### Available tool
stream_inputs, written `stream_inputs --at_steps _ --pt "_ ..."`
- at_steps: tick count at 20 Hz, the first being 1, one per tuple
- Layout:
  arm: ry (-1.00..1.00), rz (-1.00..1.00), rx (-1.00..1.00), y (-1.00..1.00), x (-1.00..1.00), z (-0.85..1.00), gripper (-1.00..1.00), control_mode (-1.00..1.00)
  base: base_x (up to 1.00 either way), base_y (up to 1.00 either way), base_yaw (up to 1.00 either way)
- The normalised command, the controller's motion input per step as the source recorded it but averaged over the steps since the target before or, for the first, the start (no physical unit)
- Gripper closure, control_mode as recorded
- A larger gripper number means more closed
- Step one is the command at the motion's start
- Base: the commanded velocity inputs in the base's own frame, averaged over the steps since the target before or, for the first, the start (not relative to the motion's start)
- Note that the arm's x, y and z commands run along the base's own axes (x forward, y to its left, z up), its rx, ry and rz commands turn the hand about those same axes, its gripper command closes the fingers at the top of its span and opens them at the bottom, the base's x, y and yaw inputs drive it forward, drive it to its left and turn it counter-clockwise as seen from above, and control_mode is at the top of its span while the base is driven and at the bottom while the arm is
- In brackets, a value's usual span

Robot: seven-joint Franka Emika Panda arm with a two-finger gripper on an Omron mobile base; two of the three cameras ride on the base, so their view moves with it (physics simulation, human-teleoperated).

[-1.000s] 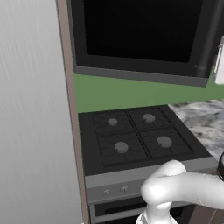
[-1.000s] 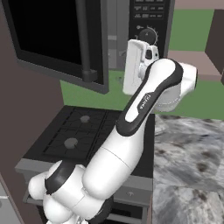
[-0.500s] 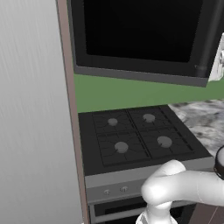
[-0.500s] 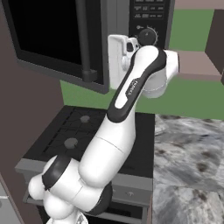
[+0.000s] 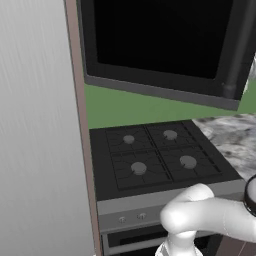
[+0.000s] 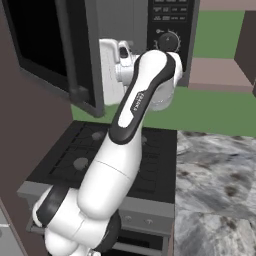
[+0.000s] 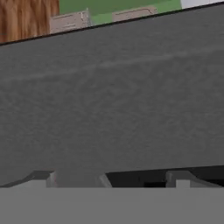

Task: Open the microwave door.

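- Your claw (image 6: 111,65) is raised level with the microwave, reaching in behind the free edge of the large dark grey microwave door with the wide black glass window (image 5: 165,37), which stands swung partly out from the body.
- In the right base view the tall black vertical bar handle (image 6: 72,50) sits just to the claw's left, on the door's outer face; the door edge lies between the two.
- You cannot tell from these views whether the fingers are apart or together: the white hand hides them from the right base camera.
- In the hand view two grey fingertips (image 7: 41,178) rise at the bottom, with a flat dark grey surface (image 7: 113,100) close in front of them; whether they touch it is unclear.
- To the claw's right you have the narrow black control panel with a round knob (image 6: 170,30).
- Below the claw lies the black four-burner stovetop (image 5: 155,157), with the speckled grey stone counter (image 6: 215,185) beside it.
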Motion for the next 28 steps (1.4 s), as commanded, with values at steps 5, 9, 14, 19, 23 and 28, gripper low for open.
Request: stream_inputs --at_steps 5,9,14,19,23,28 --pt "-0.06 0.28 0.0 0.82 -0.95 0.15 -1.0 -1.0 0.0 0.0 0.0" --pt "-0.13 0.26 0.0 0.95 -1.0 0.02 -1.0 -1.0 0.0 0.0 0.0" --pt "-0.14 0.23 0.0 1.0 -0.74 0.0 -1.0 -1.0 0.0 0.0 0.0" --pt "-0.16 0.18 0.01 0.99 -0.25 0.0 -1.0 -1.0 0.0 0.0 0.0" --pt "-0.11 0.15 0.05 0.9 0.0 0.0 -1.0 -1.0 0.0 0.0 0.0" --pt "-0.11 0.1 0.03 0.8 0.0 0.0 -1.0 -1.0 0.0 0.0 0.0"
